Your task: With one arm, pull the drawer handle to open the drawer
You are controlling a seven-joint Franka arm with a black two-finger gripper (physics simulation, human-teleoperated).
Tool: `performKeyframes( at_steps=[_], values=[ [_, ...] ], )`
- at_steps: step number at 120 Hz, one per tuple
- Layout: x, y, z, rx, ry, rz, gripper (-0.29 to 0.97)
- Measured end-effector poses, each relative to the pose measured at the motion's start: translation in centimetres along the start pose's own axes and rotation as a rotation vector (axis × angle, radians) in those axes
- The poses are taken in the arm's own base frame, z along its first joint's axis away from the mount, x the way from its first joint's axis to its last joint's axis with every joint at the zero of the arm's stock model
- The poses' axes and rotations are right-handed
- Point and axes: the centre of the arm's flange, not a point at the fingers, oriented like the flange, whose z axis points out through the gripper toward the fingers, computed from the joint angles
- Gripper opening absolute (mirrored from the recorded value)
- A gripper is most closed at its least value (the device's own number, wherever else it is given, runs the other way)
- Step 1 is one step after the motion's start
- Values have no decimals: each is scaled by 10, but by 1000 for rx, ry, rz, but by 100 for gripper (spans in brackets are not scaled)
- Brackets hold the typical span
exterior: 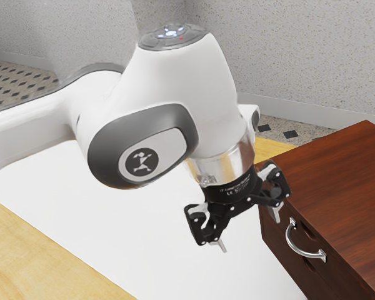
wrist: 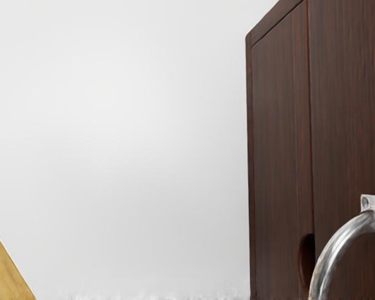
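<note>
Overall light: bright, soft and even in both views, with no single source apparent
Arm shell (exterior: 187,81): broad smooth highlights on top, grey shading underneath
Wrist collar (exterior: 228,165): streaky mirror glare
White tabletop (exterior: 112,212): almost washed out, with only faint grey gradients and no hard shadows
Cabinet (exterior: 344,169): reddish sheen on top, front darker
Handle (exterior: 289,239): pale glints along its curve

Light wooden table (exterior: 25,262), bare at the lower left of the frame and again as a thin strip at centre right. Spread over most of it, a white sheet (exterior: 112,219), running from the left edge down to the lower middle. On the sheet at the lower right, a dark wooden cabinet (exterior: 344,175), upright, front lower edge meeting the white surface.
</note>
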Motion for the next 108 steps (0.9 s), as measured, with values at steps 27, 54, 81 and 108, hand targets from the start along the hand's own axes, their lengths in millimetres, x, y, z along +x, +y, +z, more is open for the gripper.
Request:
performKeyframes(
  at_steps=[27, 54, 81, 108],
  values=[
    [4, 7, 22, 15, -17, -21, 68],
    [-8, -6, 31, -47, -16, -29, 68],
    [-10, -5, 30, -139, -50, -65, 68],
    [-11, -3, 39, -174, -71, -86, 68]
  ],
)
